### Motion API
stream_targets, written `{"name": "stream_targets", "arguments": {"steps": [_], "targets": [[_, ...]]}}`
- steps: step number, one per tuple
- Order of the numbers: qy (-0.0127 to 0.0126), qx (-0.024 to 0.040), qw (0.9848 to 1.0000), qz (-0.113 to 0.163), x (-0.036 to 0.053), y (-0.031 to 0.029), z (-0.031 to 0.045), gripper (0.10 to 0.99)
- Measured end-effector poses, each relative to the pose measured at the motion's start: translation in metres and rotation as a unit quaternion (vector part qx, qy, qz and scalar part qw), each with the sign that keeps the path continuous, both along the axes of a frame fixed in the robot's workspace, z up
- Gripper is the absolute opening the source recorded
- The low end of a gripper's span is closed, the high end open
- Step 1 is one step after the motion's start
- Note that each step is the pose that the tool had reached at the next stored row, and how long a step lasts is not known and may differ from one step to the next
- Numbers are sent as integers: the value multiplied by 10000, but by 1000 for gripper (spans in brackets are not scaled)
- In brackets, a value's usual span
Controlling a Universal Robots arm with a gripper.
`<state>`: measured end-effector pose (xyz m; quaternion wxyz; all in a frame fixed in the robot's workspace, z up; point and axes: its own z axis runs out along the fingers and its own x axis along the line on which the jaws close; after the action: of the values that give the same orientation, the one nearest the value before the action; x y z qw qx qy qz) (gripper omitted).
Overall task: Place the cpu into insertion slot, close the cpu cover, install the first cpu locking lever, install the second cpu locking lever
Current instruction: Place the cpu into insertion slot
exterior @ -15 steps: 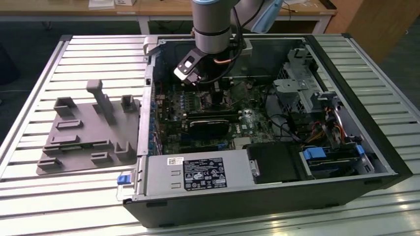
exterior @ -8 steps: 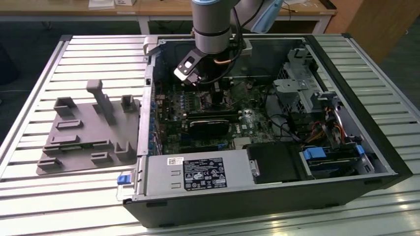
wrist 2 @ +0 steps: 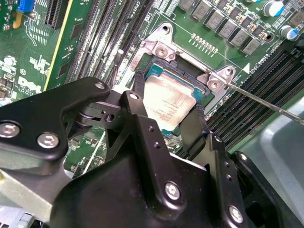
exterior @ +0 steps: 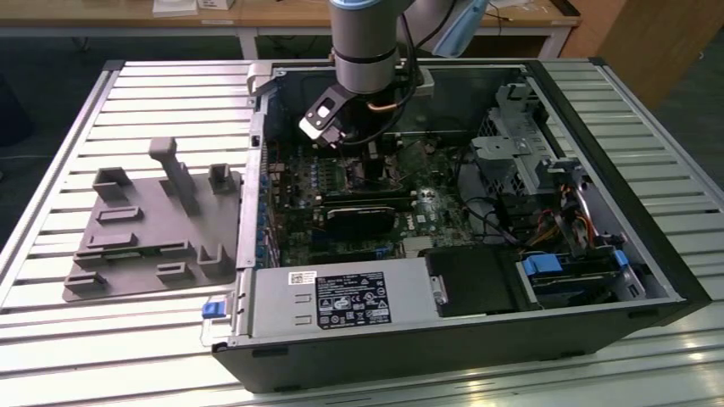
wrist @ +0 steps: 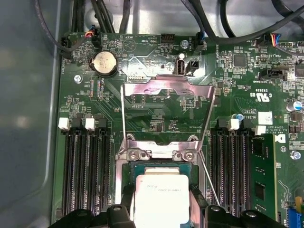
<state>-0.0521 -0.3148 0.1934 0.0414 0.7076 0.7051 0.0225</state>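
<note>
Gripper (wrist 2: 170,111) up close in the second wrist view, black fingers (wrist 2: 137,107) straddling the cpu (wrist 2: 166,95). Jaws clenched on the chip's two opposite edges; pads look pressed against them in both wrist views.

Cpu: silver top up, level, lying within the slot's (wrist 2: 183,69) dark frame. Green edge of the chip shows against that frame. Cannot tell whether it is fully seated or held just above the contacts.

Cover (wrist: 142,89): swung open, standing up from its hinge at the slot's edge, board visible through its window. Nothing covers the chip.

Lever (wrist 2: 256,97): thin rod, unlatched, angling away from the slot's corner bracket. Second rod (wrist: 123,114) runs up beside the raised cover.

Memory slots (wrist: 85,175): long black rows on both sides of the slot, all but one bare. Coin cell (wrist: 104,62) sits beyond the cover, away from the slot.

Case (exterior: 667,280): open side up on a slatted table (exterior: 68,356). Inside it are the green board (exterior: 436,212) carrying the slot, a black block (exterior: 364,219) near the slot, a labelled power supply (exterior: 339,301) against the case wall well apart from the slot, and a drive bay (exterior: 554,271) with blue tabs.

Arm (exterior: 364,42) reaches straight down into the case over the slot.

Grey tray (exterior: 136,246): outside the case, on the exterior view's left, well apart from the slot. Its pockets hold nothing I can make out.
</note>
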Motion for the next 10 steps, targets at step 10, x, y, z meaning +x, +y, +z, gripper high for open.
{"name": "stream_targets", "arguments": {"steps": [10], "targets": [[0,1,10000,-30,-1,1,-14,541]]}}
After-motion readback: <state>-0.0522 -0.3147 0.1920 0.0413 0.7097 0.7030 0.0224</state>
